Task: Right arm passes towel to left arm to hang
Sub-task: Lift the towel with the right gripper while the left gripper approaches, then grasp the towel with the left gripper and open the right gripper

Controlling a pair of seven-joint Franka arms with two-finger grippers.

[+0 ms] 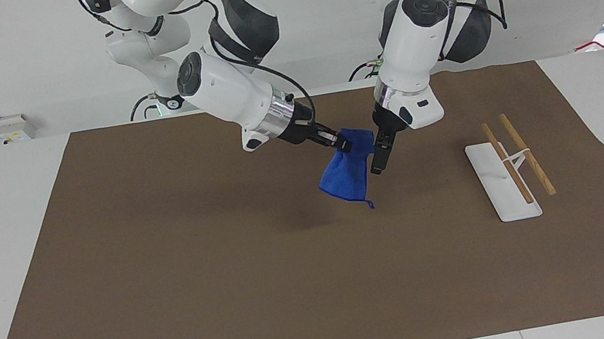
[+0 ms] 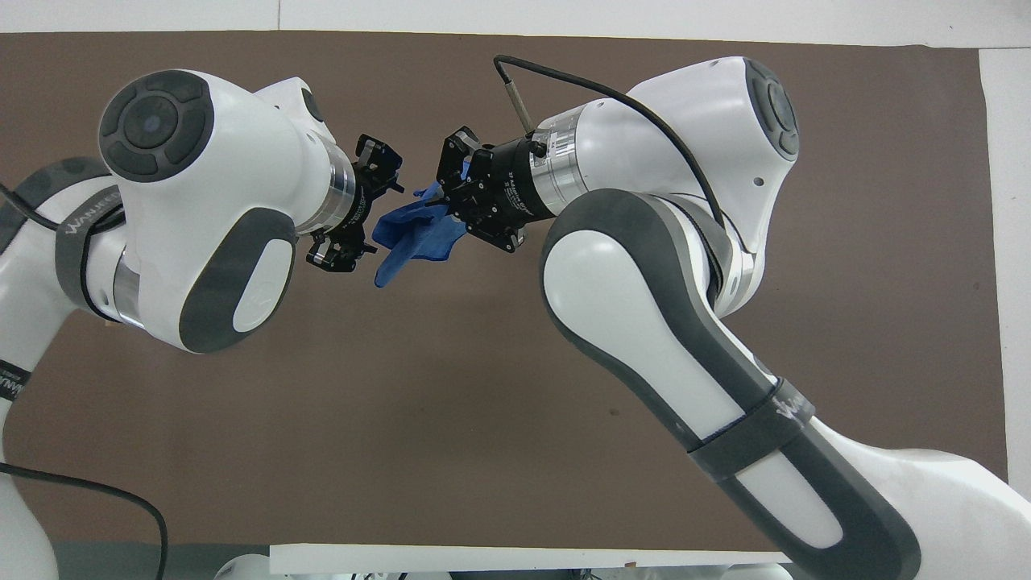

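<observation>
My right gripper (image 1: 342, 144) is shut on the top of the blue towel (image 1: 347, 177) and holds it in the air over the middle of the brown mat. The towel hangs down bunched, a thread tail at its lowest corner. It also shows in the overhead view (image 2: 411, 235), beside my right gripper (image 2: 448, 203). My left gripper (image 1: 377, 159) is open and right beside the towel's upper edge, toward the left arm's end. In the overhead view my left gripper (image 2: 377, 216) has its fingers spread, and the towel's edge reaches the gap between them.
A white rack base (image 1: 500, 185) with two wooden rods (image 1: 526, 153) stands on the brown mat (image 1: 175, 289) toward the left arm's end. In the overhead view my left arm hides it.
</observation>
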